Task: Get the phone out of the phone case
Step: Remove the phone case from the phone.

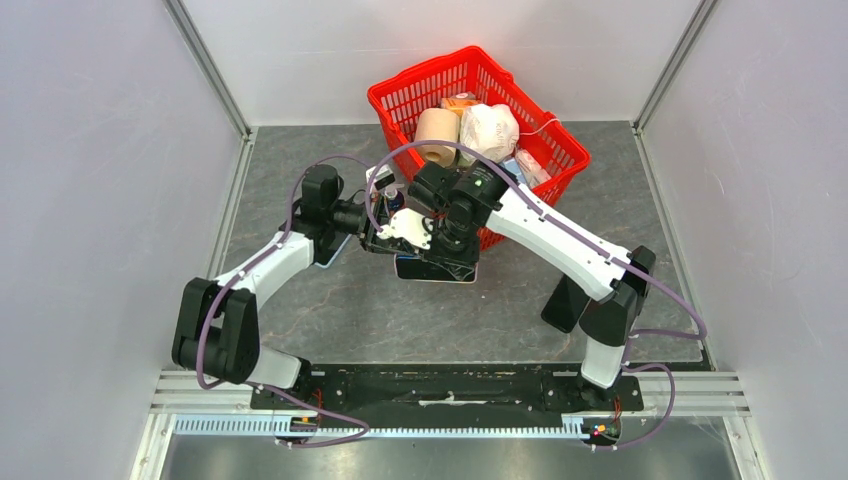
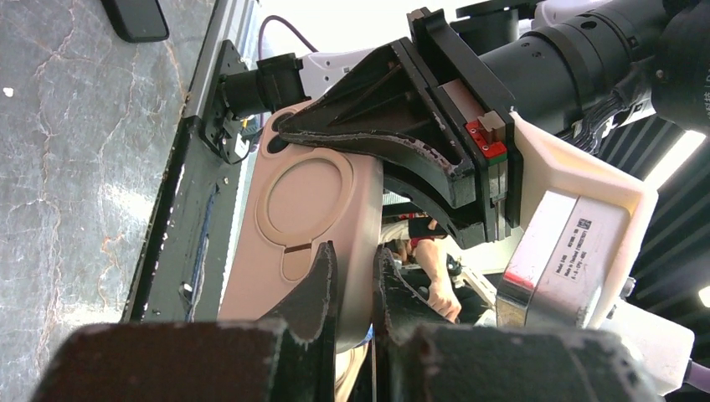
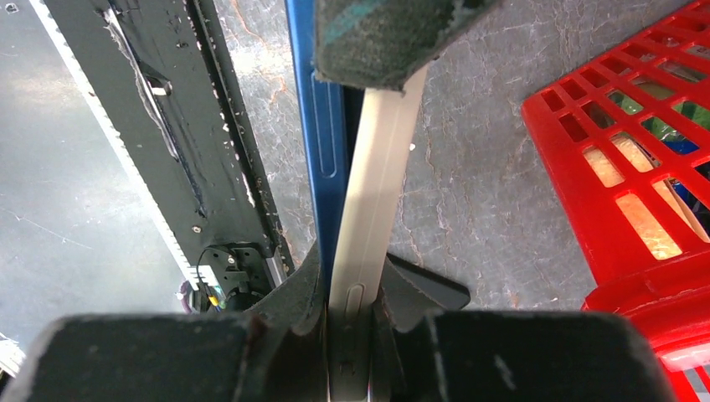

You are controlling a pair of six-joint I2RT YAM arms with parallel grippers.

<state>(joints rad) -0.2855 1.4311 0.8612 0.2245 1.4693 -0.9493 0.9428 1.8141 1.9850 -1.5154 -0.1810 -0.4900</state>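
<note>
- A grey, marble-veined table (image 1: 330, 320) forms the floor of a small enclosed booth.
- Plain pale panel walls (image 1: 90, 150) stand along its left, right and far edges.
- Silver metal posts (image 1: 208, 62) rise at both far corners.
- A black rail (image 1: 450, 385) and a slotted metal strip (image 1: 450, 430) run along the near edge.
- The light is soft and even.

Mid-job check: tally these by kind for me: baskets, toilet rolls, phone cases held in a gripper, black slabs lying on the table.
red basket: 1
toilet roll: 1
phone case: 1
black slab: 2
Total: 5
</note>
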